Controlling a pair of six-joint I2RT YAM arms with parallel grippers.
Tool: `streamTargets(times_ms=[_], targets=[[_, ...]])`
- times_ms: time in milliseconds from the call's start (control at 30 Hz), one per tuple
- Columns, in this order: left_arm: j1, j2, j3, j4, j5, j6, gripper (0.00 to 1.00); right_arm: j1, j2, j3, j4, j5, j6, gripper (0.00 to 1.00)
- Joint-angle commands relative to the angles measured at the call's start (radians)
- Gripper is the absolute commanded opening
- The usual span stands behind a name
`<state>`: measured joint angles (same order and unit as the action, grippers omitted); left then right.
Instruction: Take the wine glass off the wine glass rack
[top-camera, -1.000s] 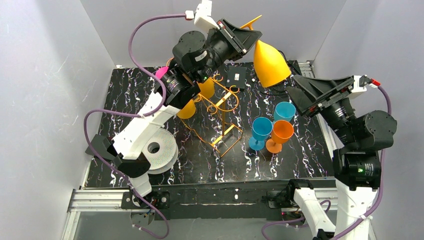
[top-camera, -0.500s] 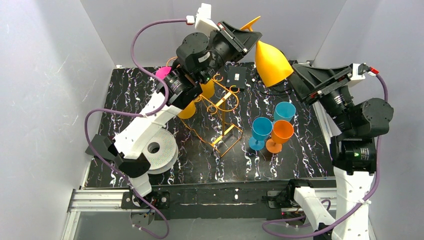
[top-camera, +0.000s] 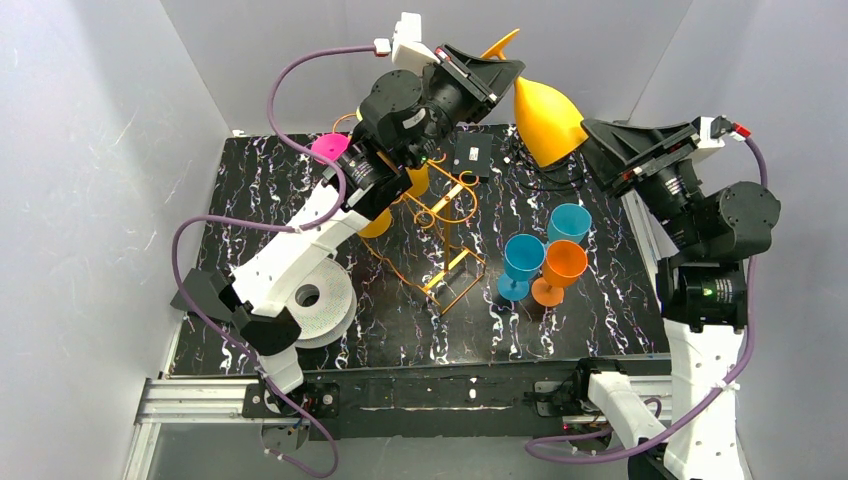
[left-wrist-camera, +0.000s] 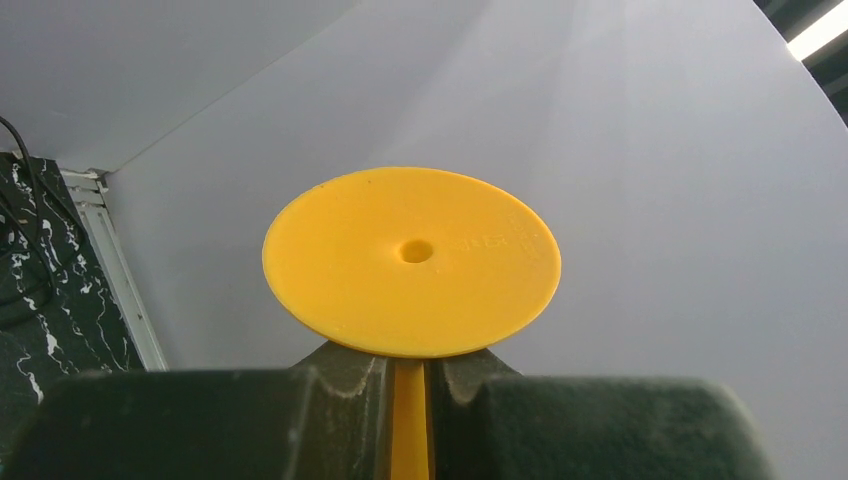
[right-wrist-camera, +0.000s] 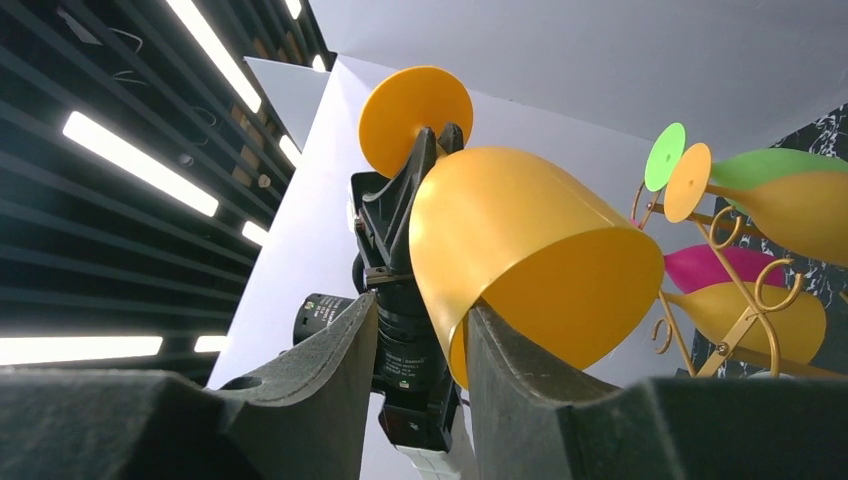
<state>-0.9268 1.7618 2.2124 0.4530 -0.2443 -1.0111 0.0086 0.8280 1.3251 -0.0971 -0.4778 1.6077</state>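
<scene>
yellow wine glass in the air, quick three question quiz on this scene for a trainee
1. True or false: the left gripper clamps the yellow plastic wine glass by its bowl.
2. Which part of it lies between the right gripper's fingers? A) base B) stem C) bowl rim
3. How many glasses stand upright on the black marbled table, right of the orange-gold wire rack?
Key: 1 false, by the stem. 2 C. 3 three: two blue goblets, one orange goblet.

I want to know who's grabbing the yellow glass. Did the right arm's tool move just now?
Yes. The right tool moved away from the orange glass, toward the back wall, up to the yellow glass.
</scene>
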Motion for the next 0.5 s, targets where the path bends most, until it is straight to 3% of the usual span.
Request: streamTargets(times_ms=[0, 467], targets=[[-0.003, -0.045, -0.007, 0.144, -0.039, 0.029, 0.0, 0.002, 0.008, 0.011, 0.087, -0.001, 0.03, 0.43], [-0.003, -0.066, -0.077, 0.242, -0.068, 0.069, 0.0, 0.043, 0.045, 0.0, 0.162, 0.052, 0.067, 0.27]])
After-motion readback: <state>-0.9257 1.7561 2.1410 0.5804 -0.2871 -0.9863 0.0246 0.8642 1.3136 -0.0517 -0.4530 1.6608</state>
